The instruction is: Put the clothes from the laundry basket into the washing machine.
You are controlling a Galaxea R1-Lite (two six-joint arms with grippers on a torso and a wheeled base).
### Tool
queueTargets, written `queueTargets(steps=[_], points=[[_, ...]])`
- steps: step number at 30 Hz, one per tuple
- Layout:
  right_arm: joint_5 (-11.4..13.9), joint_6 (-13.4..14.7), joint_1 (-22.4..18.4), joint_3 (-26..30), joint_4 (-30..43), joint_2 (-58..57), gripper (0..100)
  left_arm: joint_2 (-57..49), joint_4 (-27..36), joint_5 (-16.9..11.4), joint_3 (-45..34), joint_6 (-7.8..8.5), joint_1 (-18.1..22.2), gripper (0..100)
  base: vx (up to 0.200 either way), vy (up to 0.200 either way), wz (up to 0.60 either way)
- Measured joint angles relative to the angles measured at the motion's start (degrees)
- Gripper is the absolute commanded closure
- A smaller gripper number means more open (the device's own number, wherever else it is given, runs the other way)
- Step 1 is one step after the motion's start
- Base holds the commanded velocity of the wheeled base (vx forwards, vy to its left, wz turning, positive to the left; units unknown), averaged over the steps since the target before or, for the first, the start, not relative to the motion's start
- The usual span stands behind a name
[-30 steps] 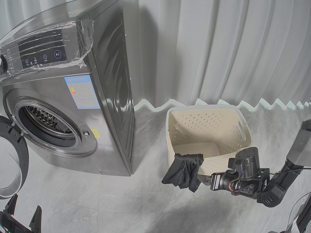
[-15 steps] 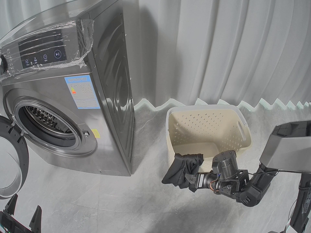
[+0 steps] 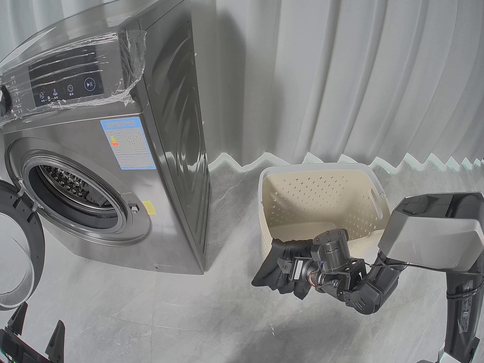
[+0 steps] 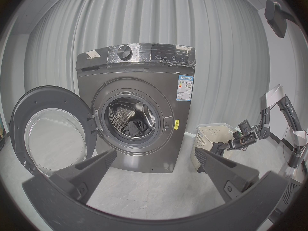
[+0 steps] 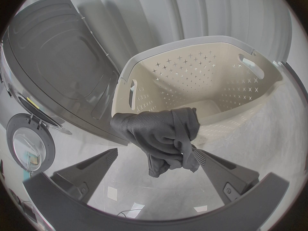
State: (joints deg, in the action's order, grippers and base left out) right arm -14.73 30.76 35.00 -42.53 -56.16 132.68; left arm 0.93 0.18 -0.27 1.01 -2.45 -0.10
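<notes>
Advanced, right end effector (image 5: 153,153) gapes open astride garment (image 5: 154,129) draped on basket (image 5: 192,42) rim.

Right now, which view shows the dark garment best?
The right wrist view: the dark garment is close and nearly whole. The head view has the right gripper covering part; the left wrist view shows it tiny.
</notes>
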Motion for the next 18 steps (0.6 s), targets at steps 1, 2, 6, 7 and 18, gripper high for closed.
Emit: queueTargets(steps=[1, 2, 6, 7, 18], points=[[0.0, 0.0, 0.0, -0.4, 0.1, 0.3, 0, 0.0, 0.0, 0.0, 0.0, 0.0, 0.0, 0, 0.0, 0.0, 0.0], [0.0, 0.0, -0.1, -0.7, 0.1, 0.5, 0, 0.0, 0.0, 0.0, 0.0, 0.0, 0.0, 0, 0.0, 0.0, 0.0], [0.0, 0.1, -0.1, -2.7, 0.1, 1.7, 0, 0.0, 0.0, 0.0, 0.0, 0.0, 0.0, 0, 0.0, 0.0, 0.0], [0.0, 0.1, -0.1, -3.0, 0.1, 2.0, 0, 0.0, 0.0, 0.0, 0.0, 0.0, 0.0, 0, 0.0, 0.0, 0.0], [-0.1, 0.8, -0.6, -6.2, -1.8, 5.3, 0, 0.0, 0.0, 0.1, 0.0, 0.02, 0.0, 0, 0.0, 0.0, 0.0]])
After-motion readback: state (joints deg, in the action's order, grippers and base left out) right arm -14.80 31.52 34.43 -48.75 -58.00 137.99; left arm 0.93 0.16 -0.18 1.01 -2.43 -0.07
